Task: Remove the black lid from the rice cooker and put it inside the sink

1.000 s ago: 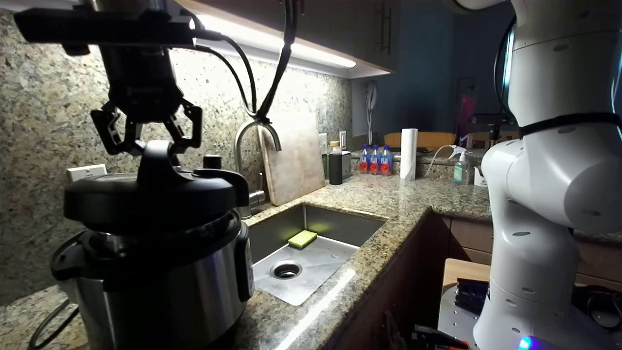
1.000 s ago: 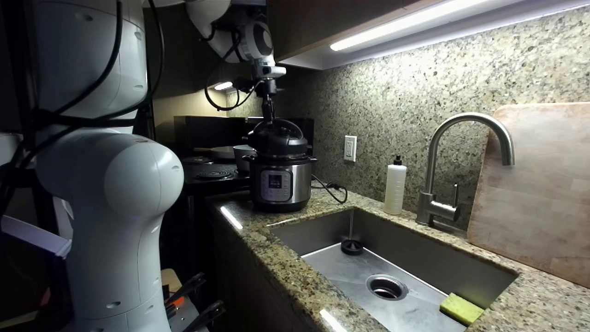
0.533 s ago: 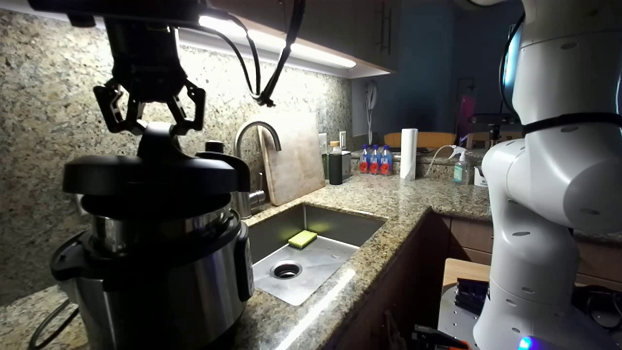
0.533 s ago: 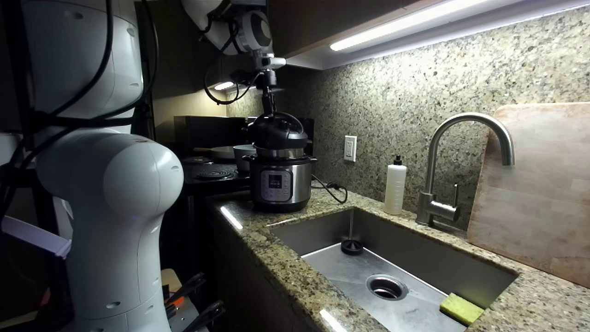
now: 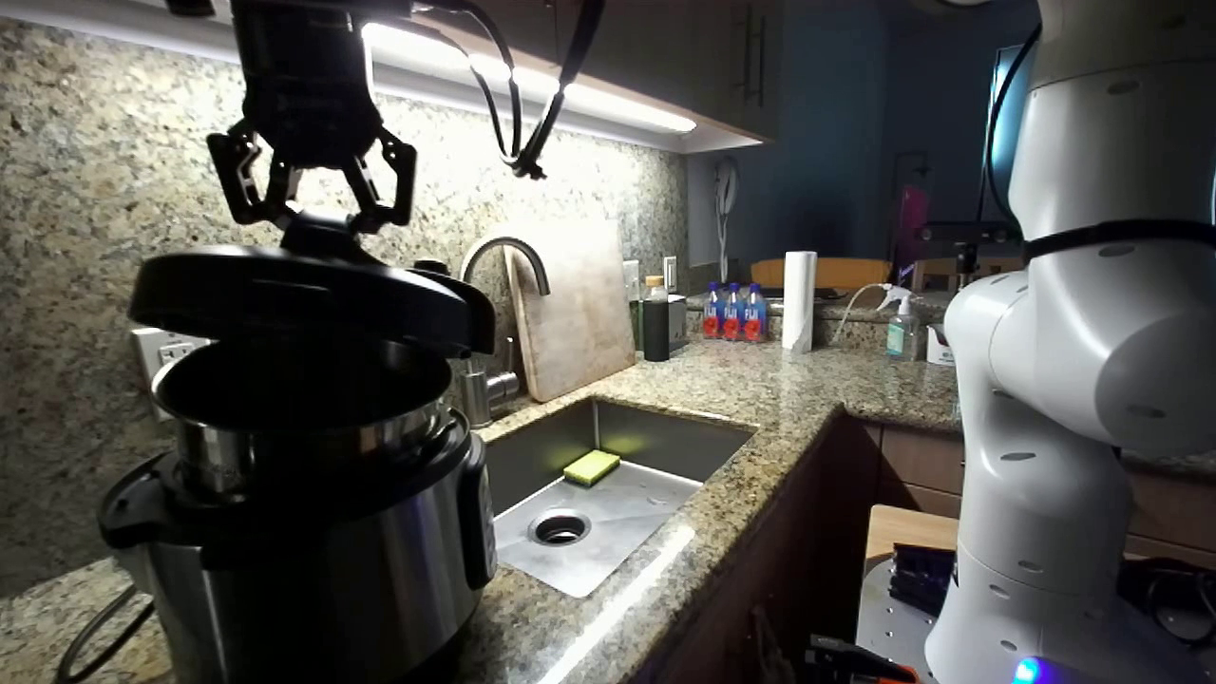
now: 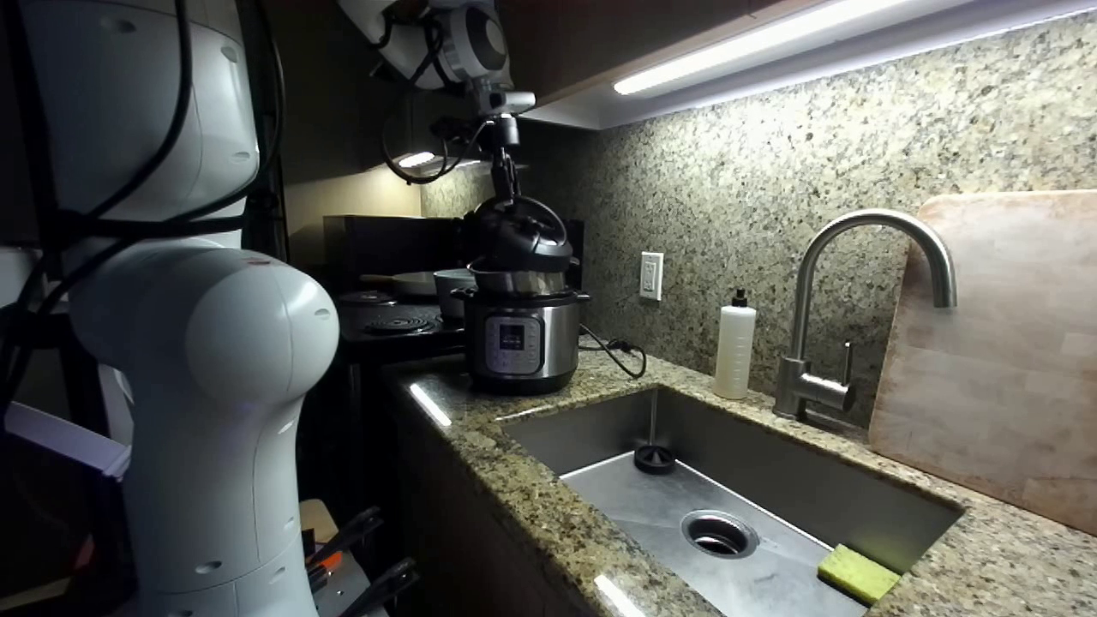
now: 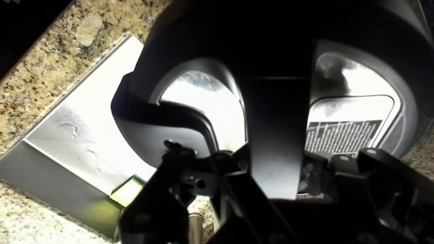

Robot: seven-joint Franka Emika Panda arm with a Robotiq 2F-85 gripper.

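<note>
Two black fingers [image 5: 404, 185] clamp the raised handle [image 5: 328, 245] of the black lid [image 5: 313, 294] in an exterior view, closed on it from both sides. The lid hangs just below the fingers, tilted, with the dark mouth of the steel inner pot [image 5: 214, 454] showing beneath it. That pot stands up out of the rice cooker [image 5: 361, 570], farther down under the fingers; whether lid and pot touch cannot be told. Lower than the fingers and well apart from them, the sink [image 5: 670, 437] holds a yellow sponge [image 5: 591, 467].

In an exterior view, the lid [image 6: 514, 238] is directly under the fingers, above the pot and the cooker's display panel [image 6: 512, 343]. The cooker sits below them on the granite surface [image 6: 531, 493]. Well away from the fingers, a round black piece [image 6: 655, 460] lies on the sink floor, a white bottle [image 6: 735, 351] stands near the sink's edge, and a curved faucet [image 6: 803, 300] rises beside a tall cutting board [image 6: 986, 360].

The wrist view looks past the fingers at the lid, its handle bar gripped between them, one finger on each side. A printed label [image 7: 344, 135], too blurred to read, shows on bright metal beside them. Beyond the lid's edge, off to one side of the fingers, lie the sink and sponge.
</note>
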